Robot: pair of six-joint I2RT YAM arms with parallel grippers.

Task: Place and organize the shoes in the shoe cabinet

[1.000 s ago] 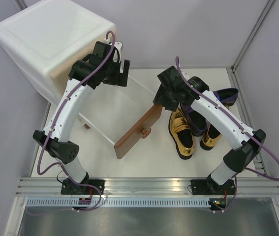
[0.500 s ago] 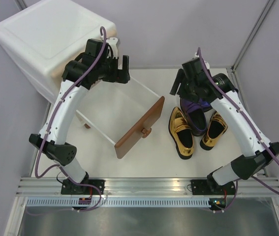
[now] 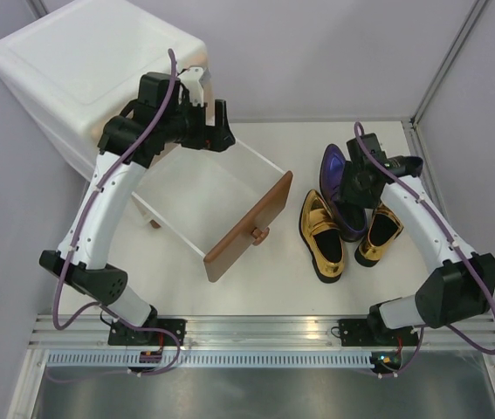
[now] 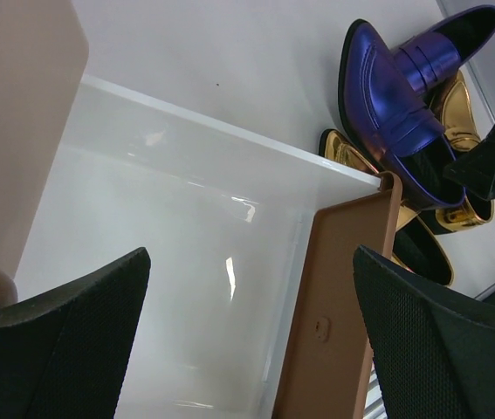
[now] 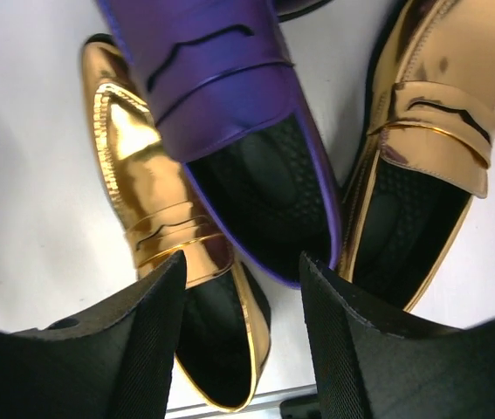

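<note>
The white shoe cabinet (image 3: 81,70) stands at the back left with its lower drawer pulled out, brown front (image 3: 249,225) facing the shoes. The drawer's inside (image 4: 186,262) holds nothing. Two gold shoes (image 3: 321,237) (image 3: 376,237) lie to the right of the drawer, with a purple shoe (image 3: 339,175) resting across them and another purple shoe (image 3: 402,166) behind. My right gripper (image 3: 352,202) hangs open just above the purple shoe's heel (image 5: 256,192), between the gold shoes (image 5: 151,175) (image 5: 430,113), touching nothing. My left gripper (image 3: 219,129) is open and empty over the drawer's back.
The drawer's brown front carries a knob (image 3: 258,233) that sticks out towards the shoes. Grey walls close in the back and both sides. A metal rail (image 3: 264,330) runs along the near edge. The beige upper drawer front (image 4: 20,113) shows beside the left fingers.
My right gripper has left the brown drawer front and swung right and down over the shoes. My left arm has drawn back slightly towards the cabinet. The drawer stays open.
</note>
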